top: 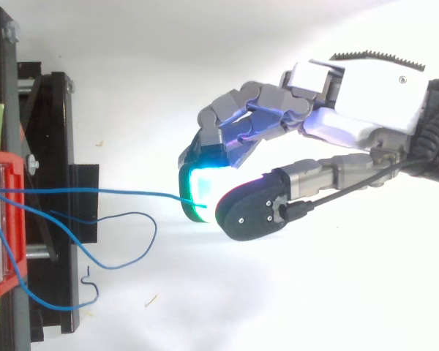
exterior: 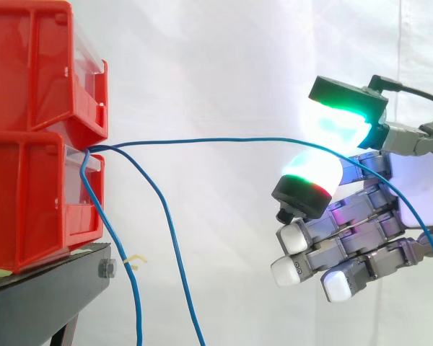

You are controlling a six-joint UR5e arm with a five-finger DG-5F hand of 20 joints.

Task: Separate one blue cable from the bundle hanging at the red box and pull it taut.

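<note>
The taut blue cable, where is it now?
In the side view, the thin blue cable runs almost level from the red plastic bins, left, to the hand pinching it, right, above two hanging cables.

Red bins (exterior: 36,94) are glossy plastic, blue cable (exterior: 202,141) smooth, black stand (exterior: 43,288) matt.

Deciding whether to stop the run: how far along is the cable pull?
Done: one blue cable is split from the other cables, which hang loose at the red box. In hand: the hand pinches it between glowing pads. Left: it runs almost level but bows slightly, so probably a little more pull.
</note>
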